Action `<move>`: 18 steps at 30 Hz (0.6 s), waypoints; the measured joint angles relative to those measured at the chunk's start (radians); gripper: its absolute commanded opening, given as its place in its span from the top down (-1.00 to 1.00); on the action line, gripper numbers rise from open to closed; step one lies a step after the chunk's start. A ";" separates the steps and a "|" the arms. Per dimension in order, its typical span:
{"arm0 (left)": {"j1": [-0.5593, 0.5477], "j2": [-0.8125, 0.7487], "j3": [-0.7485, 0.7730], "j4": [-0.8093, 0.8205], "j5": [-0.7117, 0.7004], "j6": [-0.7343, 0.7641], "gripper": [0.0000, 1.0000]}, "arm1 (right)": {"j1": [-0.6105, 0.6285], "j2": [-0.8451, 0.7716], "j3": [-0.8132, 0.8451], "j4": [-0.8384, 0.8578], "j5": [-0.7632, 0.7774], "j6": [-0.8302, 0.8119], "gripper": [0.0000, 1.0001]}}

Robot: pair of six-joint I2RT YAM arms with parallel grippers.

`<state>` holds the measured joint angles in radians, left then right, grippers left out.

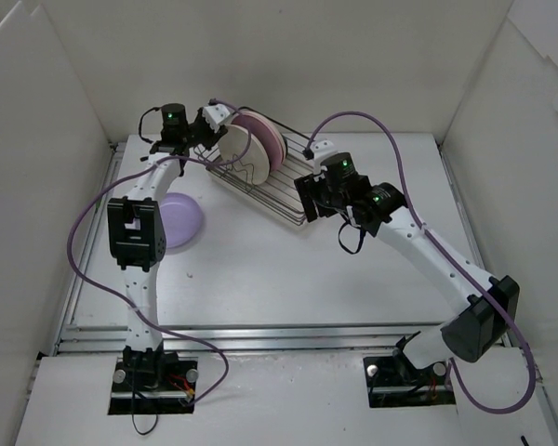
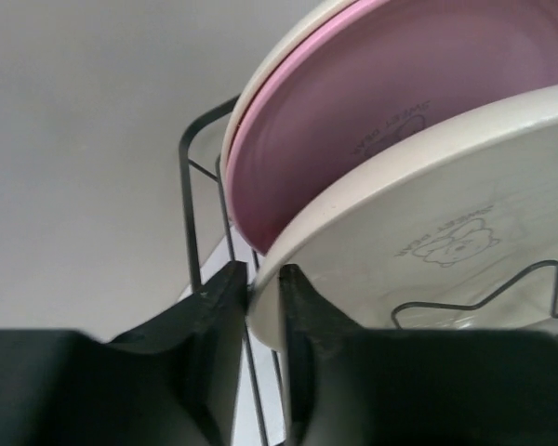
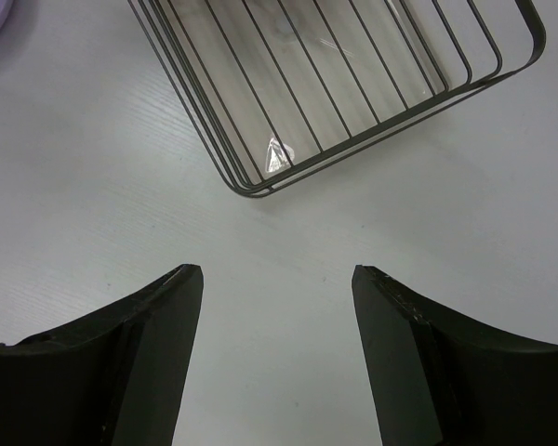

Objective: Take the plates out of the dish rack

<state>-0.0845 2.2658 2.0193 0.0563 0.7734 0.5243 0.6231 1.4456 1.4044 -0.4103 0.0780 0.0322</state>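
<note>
- Cream plate (image 2: 400, 214), upright at the dish rack's (image 2: 200, 186) far end, has its rim pinched in my left gripper (image 2: 263, 279).
- I should lift it straight up, clearing the pink plate (image 2: 353, 111) behind it.
- Right gripper (image 3: 277, 279) hangs spread and empty beside the rack.

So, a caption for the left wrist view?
Left gripper pinches the cream plate by its rim, pink plate behind, both in the rack.

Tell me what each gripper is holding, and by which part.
The left gripper pinches the cream plate by its rim, the plate upright in the dish rack. The right gripper is open, holding nothing.
</note>
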 measured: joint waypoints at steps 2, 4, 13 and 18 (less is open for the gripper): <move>-0.002 0.000 0.000 0.014 -0.006 0.004 0.78 | 0.000 0.003 0.002 0.000 0.000 -0.003 -0.33; -0.002 -0.001 -0.003 0.018 -0.007 0.019 0.93 | 0.000 0.004 0.002 0.000 0.000 -0.005 -0.33; 0.001 -0.039 -0.065 0.028 0.002 0.061 1.00 | 0.000 0.006 0.002 -0.001 0.000 -0.008 -0.33; 0.000 -0.059 -0.078 0.028 0.011 0.069 1.00 | 0.000 0.006 0.002 -0.002 0.000 -0.010 -0.33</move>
<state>-0.0841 2.2070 1.9411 0.0841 0.7841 0.5934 0.6235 1.4513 1.4063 -0.4126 0.0780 0.0223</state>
